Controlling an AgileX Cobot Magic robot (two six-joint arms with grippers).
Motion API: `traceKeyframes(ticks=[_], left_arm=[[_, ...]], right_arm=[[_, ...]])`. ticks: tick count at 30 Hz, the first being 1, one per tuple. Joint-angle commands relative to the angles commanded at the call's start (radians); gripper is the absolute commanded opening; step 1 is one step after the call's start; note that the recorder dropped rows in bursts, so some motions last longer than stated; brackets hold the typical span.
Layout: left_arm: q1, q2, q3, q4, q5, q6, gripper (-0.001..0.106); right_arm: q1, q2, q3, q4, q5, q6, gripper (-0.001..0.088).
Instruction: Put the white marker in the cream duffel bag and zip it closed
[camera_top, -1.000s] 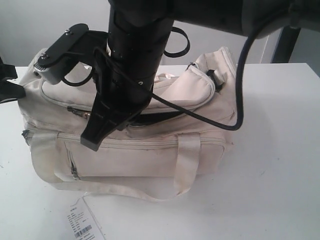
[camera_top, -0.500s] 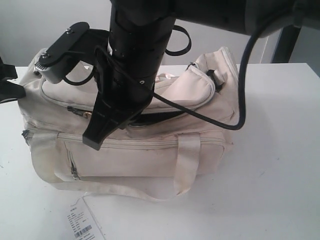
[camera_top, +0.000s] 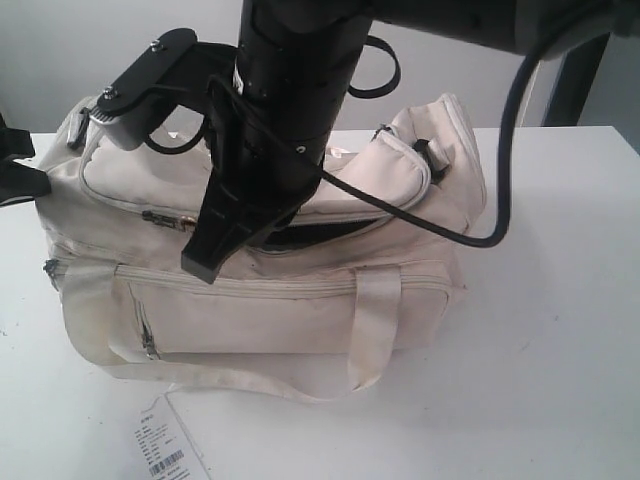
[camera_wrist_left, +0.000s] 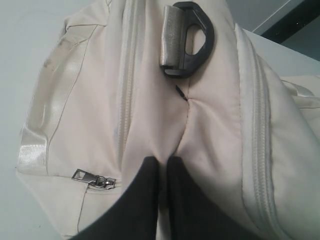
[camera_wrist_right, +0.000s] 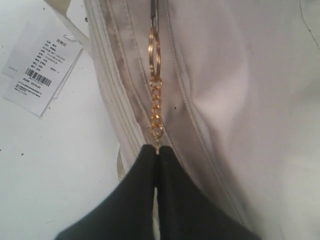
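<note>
- Tag (camera_wrist_right: 42, 62), white, lying on the table (camera_wrist_right: 50, 165) just beside the bag (camera_wrist_right: 240, 100): several short rows of small dark print, too small and blurred to read.
- Barcode (camera_wrist_right: 37, 77) near the tag's lower end, with a line of tiny characters under it that cannot be made out.
- Exterior view: the same tag, print and barcode equally unreadable.

We count one cream duffel bag (camera_top: 300, 310) on one tabletop (camera_top: 540, 350), one barcoded paper tag (camera_top: 165, 445), one gold chain (camera_wrist_right: 156, 107), one black plastic ring (camera_wrist_left: 192, 37), and two grasping parts: one left end effector (camera_wrist_left: 162, 165), one right end effector (camera_wrist_right: 157, 152).
</note>
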Motion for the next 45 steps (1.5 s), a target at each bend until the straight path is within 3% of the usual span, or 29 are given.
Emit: traceKeyframes(ticks=[8,45], left_arm=[[0.000,0.000,0.000,0.000,-0.002,0.000,0.000],[0.000,0.000,0.000,0.000,-0.004,0.000,0.000]], right_arm=[[-0.021,-0.015,0.088,-0.004,0.000,0.000,0.0000],[-0.089,-0.101,0.099,-0.004,0.000,0.000,0.0000]])
